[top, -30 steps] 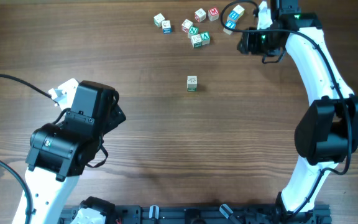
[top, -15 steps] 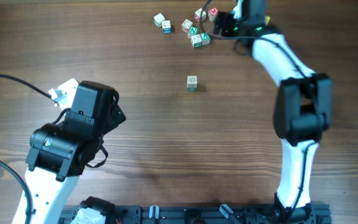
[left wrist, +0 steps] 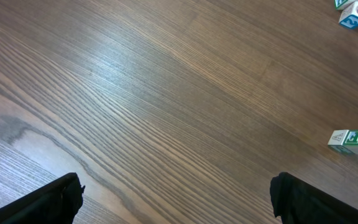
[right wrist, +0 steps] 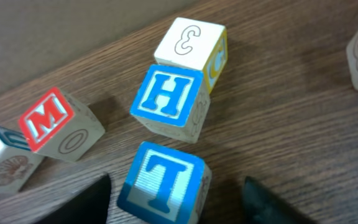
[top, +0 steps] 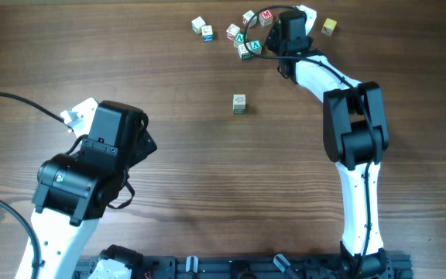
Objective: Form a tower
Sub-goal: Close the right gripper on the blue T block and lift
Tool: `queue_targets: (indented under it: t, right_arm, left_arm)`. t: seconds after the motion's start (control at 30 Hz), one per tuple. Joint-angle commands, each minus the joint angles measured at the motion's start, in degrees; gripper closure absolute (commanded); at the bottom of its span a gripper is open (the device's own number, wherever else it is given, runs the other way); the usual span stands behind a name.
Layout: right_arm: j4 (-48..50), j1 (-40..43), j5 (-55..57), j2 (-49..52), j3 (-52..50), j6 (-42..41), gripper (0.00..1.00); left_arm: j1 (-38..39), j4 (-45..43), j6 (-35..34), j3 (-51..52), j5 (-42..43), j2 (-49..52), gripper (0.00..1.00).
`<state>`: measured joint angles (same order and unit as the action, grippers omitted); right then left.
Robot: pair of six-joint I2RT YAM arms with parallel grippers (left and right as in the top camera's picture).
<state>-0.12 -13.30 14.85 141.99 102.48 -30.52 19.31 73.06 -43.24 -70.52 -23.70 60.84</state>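
Observation:
A tower of two cubes is in view; the other cubes lie singly. A blue T cube (right wrist: 160,177) sits on the table between the fingers of my right gripper (right wrist: 176,186). The left finger is close beside it and a gap shows on its right, so the gripper is open. Just beyond lie a blue H cube (right wrist: 168,102) and a white cube marked 3 (right wrist: 191,40). The tower of two pale cubes with green marks (top: 239,104) stands alone mid-table and also shows in the left wrist view as the pale green stack (left wrist: 353,140). My left gripper (left wrist: 176,199) is wide open over bare wood.
A red M cube (right wrist: 58,121) lies left of the H cube. Several more letter cubes (top: 242,39) cluster at the table's far edge, with a yellow cube (top: 329,27) to the right of my right arm (top: 351,124). My left arm (top: 91,170) sits at the lower left.
My right arm moved slightly left and farther out over the cube cluster, and its jaws came down around the T cube. The left arm has not moved.

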Motion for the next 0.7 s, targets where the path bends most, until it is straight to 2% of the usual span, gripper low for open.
queue_targets:
  t: [0.0,0.07,0.2,0.47,0.67]
  right_arm:
    - [-0.9,0.0,1.2,2.1,0.2,-1.1,0.47]
    - [-4.0,0.0,1.2,1.8,1.6,-1.0,0.57]
    - [-8.6,0.0,1.2,-1.6,2.1,0.2,0.65]
    - [-24.4,0.1,0.4,-16.5,2.1,8.0,0.69]
    - [-37.6,0.0,-10.3,-27.3,2.1,9.6,0.69]
  left_arm:
    - [-0.6,-0.2,-0.9,0.5,0.3,-0.1,0.00]
    - [-0.6,-0.2,-0.9,0.5,0.3,-0.1,0.00]
    - [-0.6,-0.2,-0.9,0.5,0.3,-0.1,0.00]
    - [-0.6,-0.2,-0.9,0.5,0.3,-0.1,0.00]
    - [-0.6,-0.2,-0.9,0.5,0.3,-0.1,0.00]
